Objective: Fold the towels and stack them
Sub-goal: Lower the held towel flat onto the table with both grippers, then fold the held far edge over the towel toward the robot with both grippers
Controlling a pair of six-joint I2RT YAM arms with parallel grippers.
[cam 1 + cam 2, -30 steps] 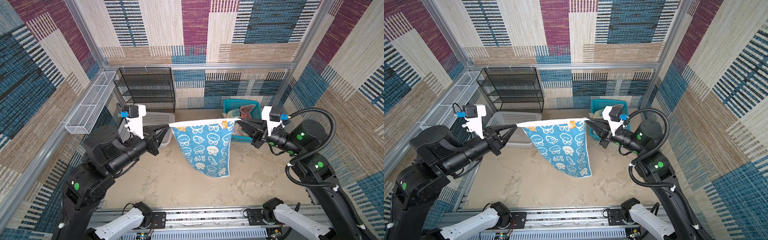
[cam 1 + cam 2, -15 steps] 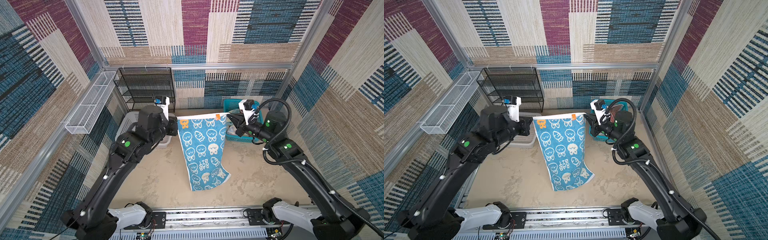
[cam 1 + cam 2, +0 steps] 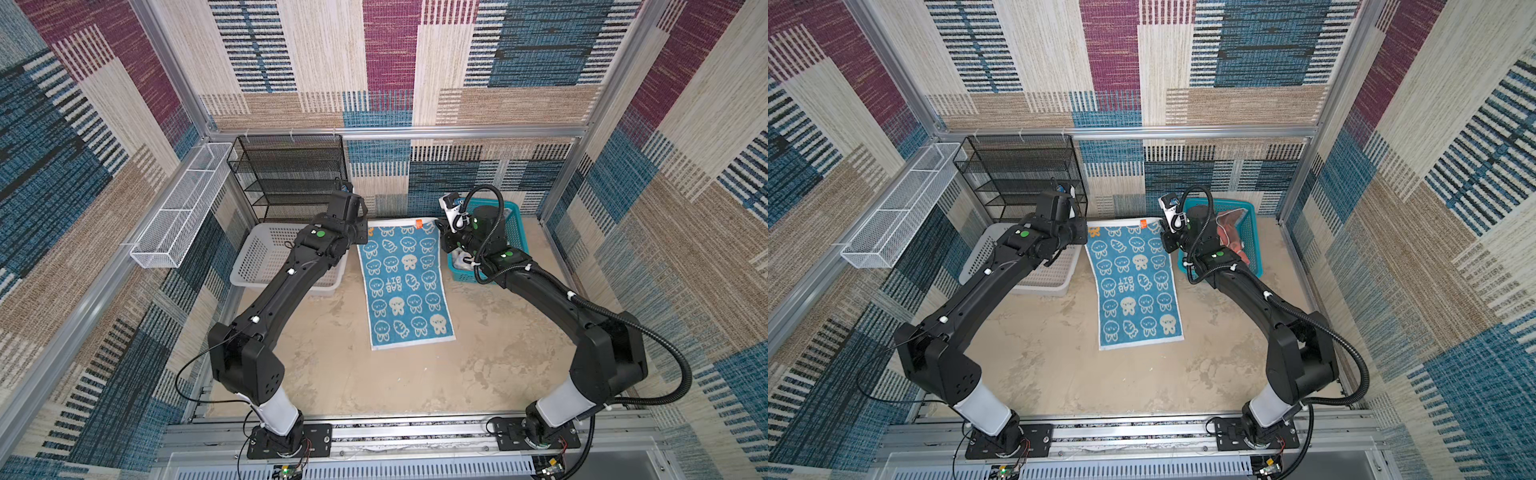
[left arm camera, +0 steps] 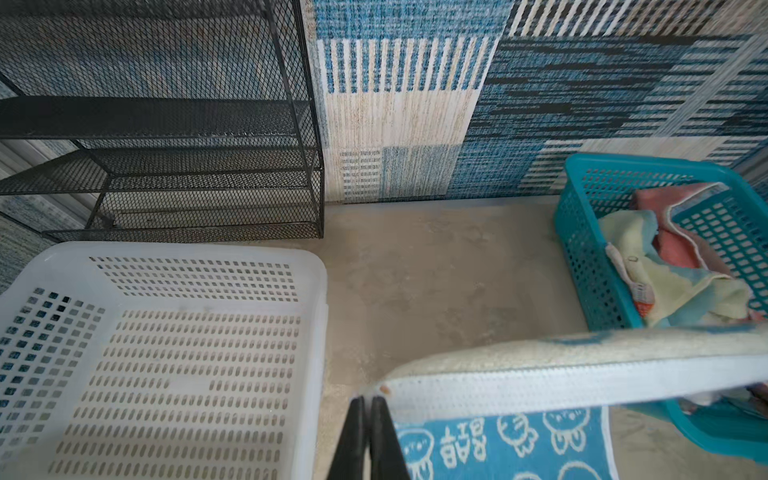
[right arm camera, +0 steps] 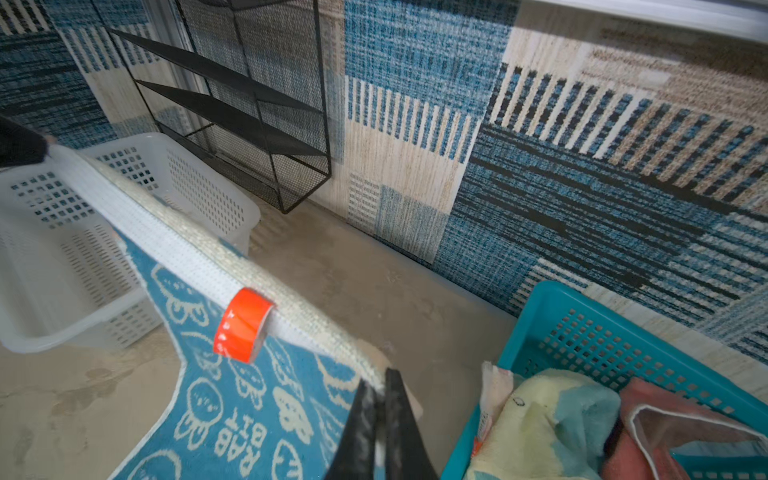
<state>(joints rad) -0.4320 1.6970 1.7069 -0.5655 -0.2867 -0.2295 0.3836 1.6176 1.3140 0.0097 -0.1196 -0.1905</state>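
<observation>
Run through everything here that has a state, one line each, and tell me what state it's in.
Blue rabbit-print towel: spread unfolded on the table, far hem raised.
Left pincer: shut on one far corner.
Right pincer: shut on the other far corner.
White perforated plastic basket: empty.
Teal perforated plastic basket: holds crumpled pale yellow towel and coral towel.

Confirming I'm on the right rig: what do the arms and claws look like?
The left arm and right arm are matte black, each with a green dot near the wrist and a white sleeve at the base. A ribbed black hose loops along the right arm; a thin black wire trails off the left. The left claw and right claw have slim, tapered black fingers.
</observation>
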